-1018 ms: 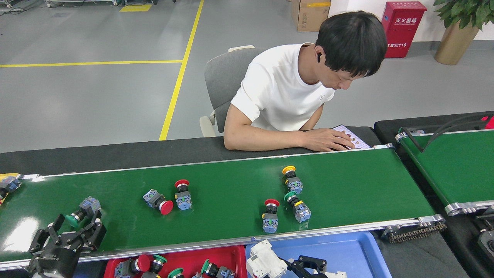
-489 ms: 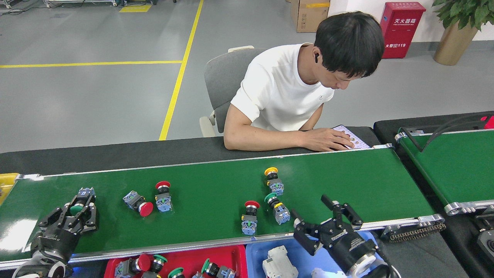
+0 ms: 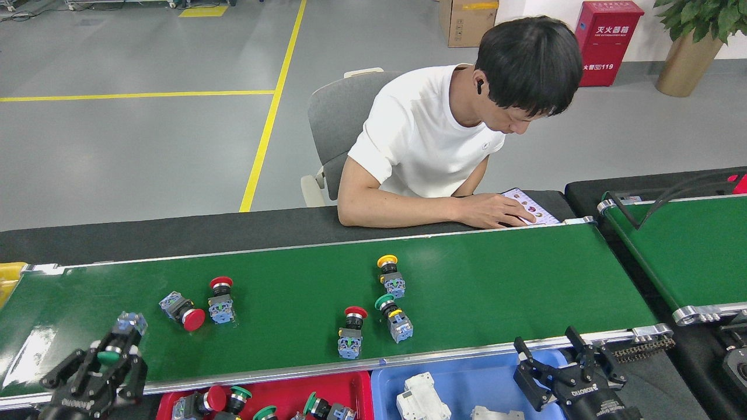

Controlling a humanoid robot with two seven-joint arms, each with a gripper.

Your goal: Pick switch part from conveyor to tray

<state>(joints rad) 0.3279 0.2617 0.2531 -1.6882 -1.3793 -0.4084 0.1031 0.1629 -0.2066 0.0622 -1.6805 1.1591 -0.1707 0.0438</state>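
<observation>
The conveyor runs across the head view and carries several switch parts. Two red-capped ones lie at the left. A yellow-capped one, a green-capped one and another red one lie in the middle. At the belt's near left edge my left gripper is shut on a green-capped switch part. My right gripper stands open with nothing in it, over the right end of the blue tray. A red tray below the belt holds several switch parts.
A person sits across the belt, one hand on a tablet at the far rail. A second green belt stands at the right. A yellow bin shows at the left edge. White parts lie in the blue tray.
The loose parts rode left on the belt. My left gripper drew back toward the near rail with the green-capped part. My right gripper swung right and back over the blue tray.
</observation>
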